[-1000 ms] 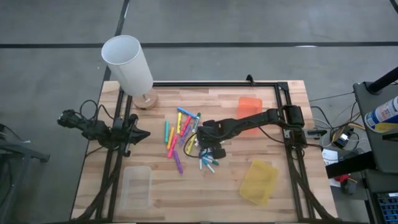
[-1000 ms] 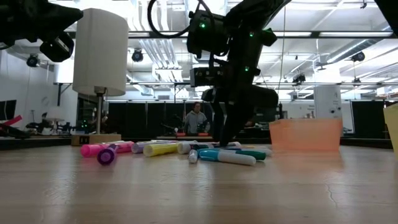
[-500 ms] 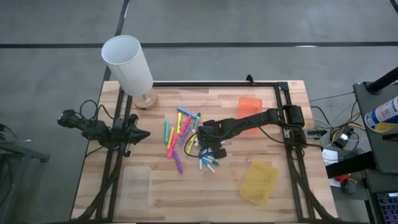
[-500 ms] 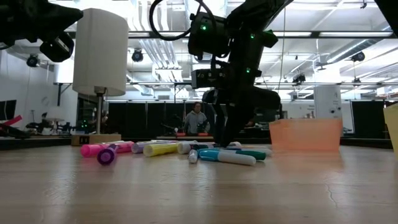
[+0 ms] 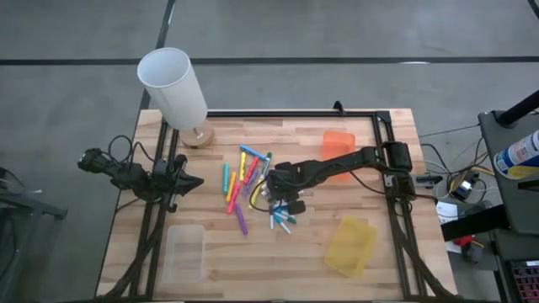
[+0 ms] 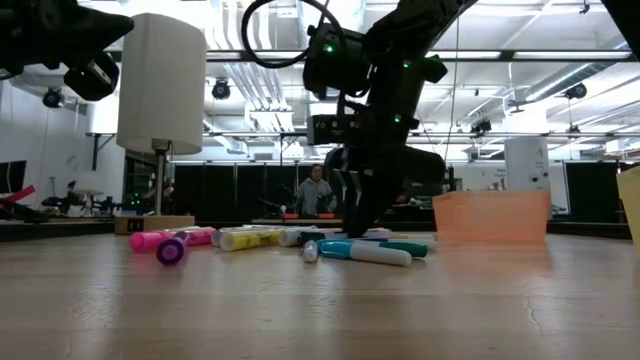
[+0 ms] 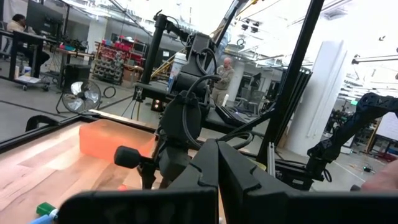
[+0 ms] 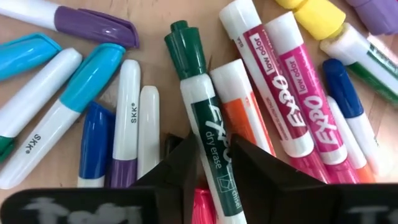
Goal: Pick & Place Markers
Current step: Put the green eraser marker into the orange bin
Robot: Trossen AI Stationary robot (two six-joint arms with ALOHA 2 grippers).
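Observation:
Several markers (image 5: pixel 244 181) in yellow, pink, purple, blue and green lie in a loose pile on the wooden table's middle, seen side-on in the low view (image 6: pixel 250 238). My right gripper (image 5: pixel 274 194) stands at the pile's right end, fingers down at the table (image 6: pixel 355 215). It is shut on a green-capped white marker (image 8: pixel 199 99). Pink, orange, blue and purple markers lie close on both sides of that one. My left gripper (image 5: pixel 192 181) waits shut at the table's left edge, clear of the pile (image 7: pixel 217 168). My right gripper pinches the green marker's white barrel (image 8: pixel 214 158) below its cap, one finger (image 8: pixel 183 165) on each side. The fingers come from above, pointing down, and lie across the marker. The marker lies flat on the table among the others.
A white lamp (image 5: pixel 173 80) on a wooden base stands at the far left corner. An orange bin (image 5: pixel 337 143) sits far right, a yellow bin (image 5: pixel 351 246) near right, a clear bin (image 5: pixel 185 251) near left. A black frame rims the table. People stand in the room beyond.
My right gripper has sunk a little within the pile. In the low view the yellow marker and the ones beside it have slid a short way left along the table.

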